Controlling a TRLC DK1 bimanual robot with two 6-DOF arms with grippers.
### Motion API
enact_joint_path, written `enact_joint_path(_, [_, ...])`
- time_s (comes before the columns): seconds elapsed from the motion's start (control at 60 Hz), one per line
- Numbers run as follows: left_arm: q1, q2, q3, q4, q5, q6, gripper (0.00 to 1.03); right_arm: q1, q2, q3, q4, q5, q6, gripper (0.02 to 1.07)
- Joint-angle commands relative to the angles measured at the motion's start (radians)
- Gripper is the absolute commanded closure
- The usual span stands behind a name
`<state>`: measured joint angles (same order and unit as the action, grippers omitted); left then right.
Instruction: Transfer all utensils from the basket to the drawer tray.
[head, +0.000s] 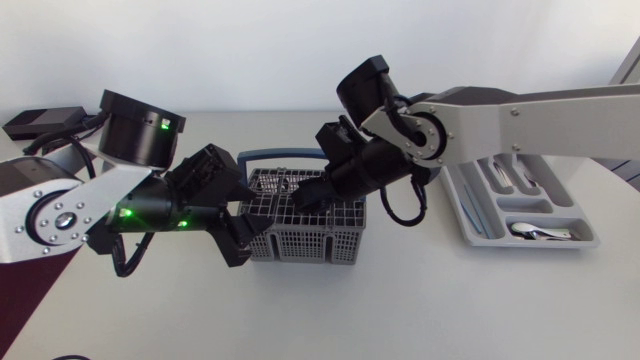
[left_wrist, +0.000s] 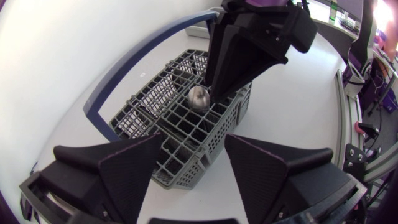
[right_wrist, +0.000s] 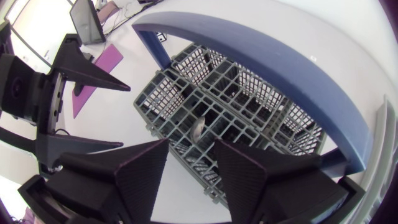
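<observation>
Two pincers are at the basket (head: 300, 240), which sits left of centre in the head view, while the drawer tray (head: 478, 212) lies well apart at the right of the frame with some cutlery (head: 540, 232) already in its compartments.

The left pincer (head: 237, 240) is spread wide and holds nothing. It hovers at the basket's left corner. I judge that it is waiting above the basket, without touching it.

The right pincer (head: 308, 197) reaches in from the right of the frame and tilts down into the basket just inside the blue handle (head: 285, 155). Its tip is right at a spoon (left_wrist: 199, 96). Whether it has hold of the spoon I cannot tell, since the contact is hidden.

The spoon stands in one of the middle cells of the grid. Its long axis is close to upright, with the bowl pointing up just clear of the grid and the handle hidden below. A steep approach from above suits that pose, because a straight lift along the axis should keep the handle from catching in the mesh.
</observation>
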<state>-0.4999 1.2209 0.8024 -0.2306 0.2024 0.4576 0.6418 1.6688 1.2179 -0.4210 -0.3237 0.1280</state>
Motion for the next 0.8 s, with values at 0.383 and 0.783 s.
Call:
enact_joint_path(0.383, [0.014,0.037,-0.037,0.033,0.012,0.026,0.32,-0.001,0.034,0.000,0.087,0.028,0.056,0.57])
enact_joint_path(0.783, [0.014,0.035,-0.042,0.033,0.014,0.024,0.32,0.013,0.058,-0.015,0.126,0.038,0.065,0.72])
